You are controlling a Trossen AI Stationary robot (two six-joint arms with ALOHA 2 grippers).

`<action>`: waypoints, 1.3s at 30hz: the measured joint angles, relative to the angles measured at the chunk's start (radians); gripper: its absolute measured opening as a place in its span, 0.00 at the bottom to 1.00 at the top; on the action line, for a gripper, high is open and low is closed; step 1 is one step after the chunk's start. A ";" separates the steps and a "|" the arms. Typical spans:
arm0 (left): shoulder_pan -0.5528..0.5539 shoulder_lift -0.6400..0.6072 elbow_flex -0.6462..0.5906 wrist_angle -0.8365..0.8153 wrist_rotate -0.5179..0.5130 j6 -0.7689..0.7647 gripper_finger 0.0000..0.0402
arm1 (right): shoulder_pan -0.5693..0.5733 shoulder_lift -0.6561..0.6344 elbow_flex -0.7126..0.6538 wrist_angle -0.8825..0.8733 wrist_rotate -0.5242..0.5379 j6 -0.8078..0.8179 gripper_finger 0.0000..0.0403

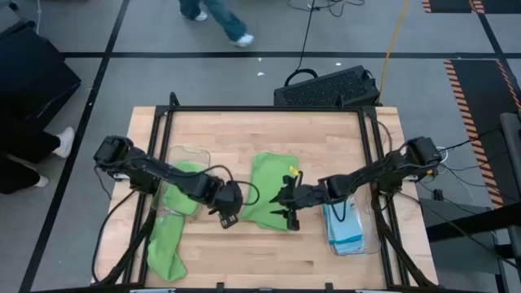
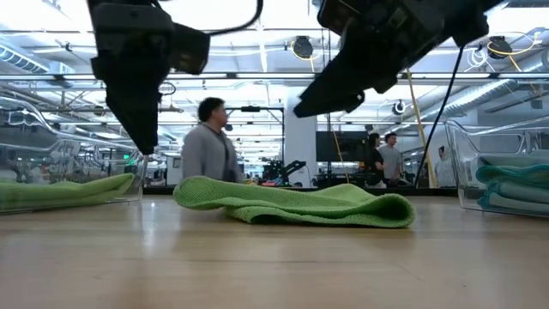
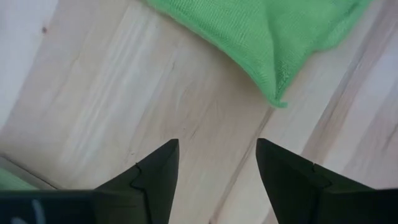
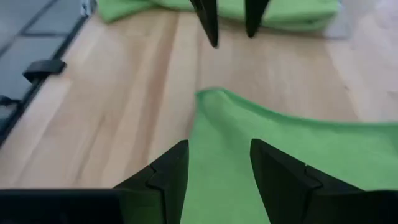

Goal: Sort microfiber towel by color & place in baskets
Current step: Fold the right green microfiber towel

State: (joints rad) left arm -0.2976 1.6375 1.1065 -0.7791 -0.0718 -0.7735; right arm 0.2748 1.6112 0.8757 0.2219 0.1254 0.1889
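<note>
A clear plastic bin at the table's left holds soft lime green cloth that spills out toward the near edge. The left gripper hovers over bare wood, fingers apart, empty. At centre a folded green towel lies long axis front to back. The right gripper hangs above it, fingers apart, empty. The right bin holds stacked light blue towels.
</note>
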 joint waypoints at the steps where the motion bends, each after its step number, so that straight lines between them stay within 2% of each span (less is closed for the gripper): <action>1: -0.017 0.000 0.000 0.004 -0.028 -0.007 0.54 | 0.005 0.022 0.000 0.040 0.001 0.000 0.41; 4: -0.048 0.000 -0.004 0.043 -0.061 -0.023 0.54 | 0.017 0.115 0.042 0.089 -0.002 0.018 0.41; 9: -0.059 0.000 -0.032 0.078 -0.045 -0.092 0.54 | 0.056 0.310 0.279 -0.055 -0.017 0.008 0.41; 12: -0.059 0.000 -0.055 0.075 -0.008 -0.100 0.54 | 0.073 0.410 0.461 -0.164 0.062 0.004 0.41; 15: -0.059 0.000 -0.082 0.067 0.031 -0.073 0.54 | 0.074 0.495 0.611 -0.270 0.189 0.016 0.41; 17: -0.060 0.001 -0.098 0.040 0.063 -0.053 0.54 | 0.073 0.535 0.686 -0.322 0.268 0.040 0.41; 19: -0.066 0.001 -0.106 -0.005 0.092 -0.026 0.54 | 0.072 0.565 0.730 -0.356 0.295 0.060 0.41; 25: -0.110 0.001 -0.110 -0.118 0.100 0.049 0.54 | 0.067 0.610 0.752 -0.426 0.267 0.060 0.41; 30: -0.133 0.001 -0.110 -0.114 0.085 0.129 0.54 | 0.076 0.610 0.752 -0.488 0.266 0.061 0.41; 39: -0.136 0.001 -0.110 -0.109 0.064 0.193 0.54 | 0.065 0.610 0.717 -0.485 0.236 0.113 0.39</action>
State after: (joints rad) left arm -0.4335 1.6382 0.9962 -0.8886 -0.0079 -0.5804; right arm 0.3399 2.2208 1.5925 -0.2634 0.3615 0.3023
